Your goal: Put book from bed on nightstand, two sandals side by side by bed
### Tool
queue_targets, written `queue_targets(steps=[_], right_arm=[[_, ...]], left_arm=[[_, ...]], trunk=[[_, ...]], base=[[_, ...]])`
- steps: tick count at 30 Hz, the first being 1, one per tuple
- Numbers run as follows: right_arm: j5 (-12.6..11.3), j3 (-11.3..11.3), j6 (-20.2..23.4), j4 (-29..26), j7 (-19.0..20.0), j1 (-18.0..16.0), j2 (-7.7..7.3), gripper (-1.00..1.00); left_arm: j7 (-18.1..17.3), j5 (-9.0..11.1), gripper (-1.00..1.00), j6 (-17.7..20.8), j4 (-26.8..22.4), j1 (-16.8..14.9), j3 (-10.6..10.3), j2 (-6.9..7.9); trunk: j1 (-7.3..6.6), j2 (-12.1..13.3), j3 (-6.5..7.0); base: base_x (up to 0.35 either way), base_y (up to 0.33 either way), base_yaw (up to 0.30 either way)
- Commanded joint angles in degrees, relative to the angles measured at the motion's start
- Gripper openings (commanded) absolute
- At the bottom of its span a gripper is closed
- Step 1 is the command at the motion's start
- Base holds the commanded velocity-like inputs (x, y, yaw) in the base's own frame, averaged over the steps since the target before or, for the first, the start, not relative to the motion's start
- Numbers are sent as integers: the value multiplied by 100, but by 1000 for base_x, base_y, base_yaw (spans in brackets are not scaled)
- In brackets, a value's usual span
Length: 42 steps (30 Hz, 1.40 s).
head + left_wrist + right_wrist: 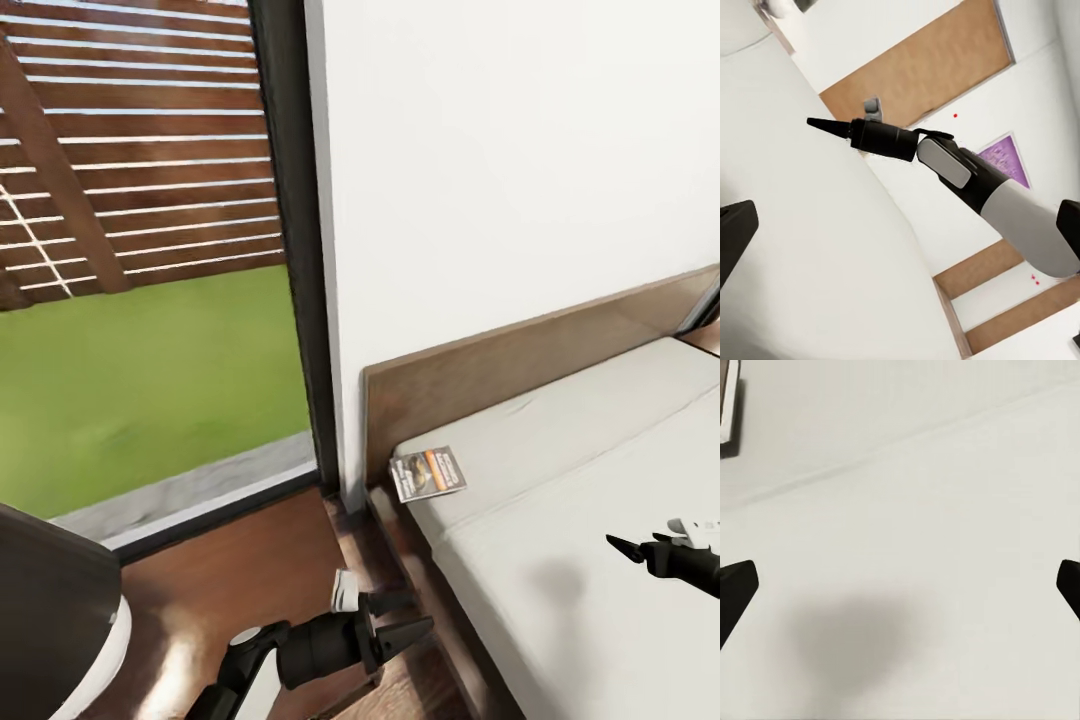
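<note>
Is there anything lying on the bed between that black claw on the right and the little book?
Nothing visible does. The right gripper hangs open over the pale mattress of the bed, and the book lies flat near the bed's corner by the headboard. Between them the head view shows only bare mattress.

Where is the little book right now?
In the head view the book lies flat on the bed's mattress, at the corner near the headboard and the window.

I see the book (428, 473) on the bed (560, 560) near its headboard corner, well ahead of my right gripper (622, 546), window (150, 250) beyond my left gripper (405, 616).
</note>
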Motion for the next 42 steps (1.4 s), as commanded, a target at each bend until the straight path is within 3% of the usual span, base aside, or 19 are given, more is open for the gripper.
queue_targets(steps=[1,42], right_arm=[[2,-17,44,-6,29,-2,1,100],[2,-15,45,-6,31,-2,1,100]], left_arm=[[-5,41,100,58,3,-7,-5,0],[12,32,100,58,3,-3,-5,0]], trunk=[[0,-2,-8],[0,-2,-135]], base=[[0,0,271],[0,0,271]])
